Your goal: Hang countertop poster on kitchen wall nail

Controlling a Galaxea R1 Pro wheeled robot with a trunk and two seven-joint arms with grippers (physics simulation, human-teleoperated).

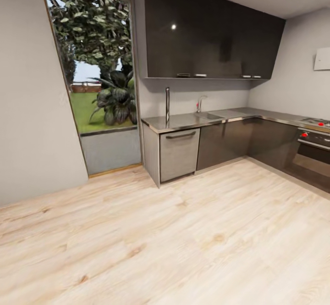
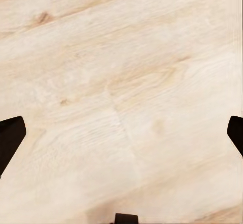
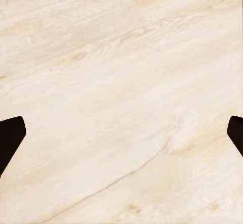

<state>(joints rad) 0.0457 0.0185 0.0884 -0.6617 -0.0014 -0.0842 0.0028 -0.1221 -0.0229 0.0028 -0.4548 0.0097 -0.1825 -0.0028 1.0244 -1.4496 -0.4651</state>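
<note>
The worktop [image 1: 183, 122] runs in an L from about 12 o'clock of the head view round to 3 o'clock, a smooth grey slab over dark glossy base cabinets [image 1: 238, 142]. A thin upright object stands on its near left end at roughly 12 o'clock, seen edge-on; this may be the poster [image 1: 167, 105], though its face cannot be made out from here. A steel tap [image 1: 200, 103] rises further along the slab beside the inset sink. Dark wall cabinets [image 1: 211, 30] hang above. An oven [image 1: 311, 156] with red knobs sits at 3 o'clock. A tall window [image 1: 96, 66] with greenery behind it fills 10 to 11 o'clock. Pale wood floor [image 1: 160, 241] spreads from 4 to 8 o'clock.

Both wrist views look straight down at that floor. The left tool [image 2: 121, 133] shows its dark fingertips [image 2: 10, 138] at opposite picture edges, spread wide with nothing between them. The right tool [image 3: 121, 133] is the same: fingertips [image 3: 10, 138] far apart, holding nothing. The upright object on the worktop lies well apart from both tools, across the open floor.
</note>
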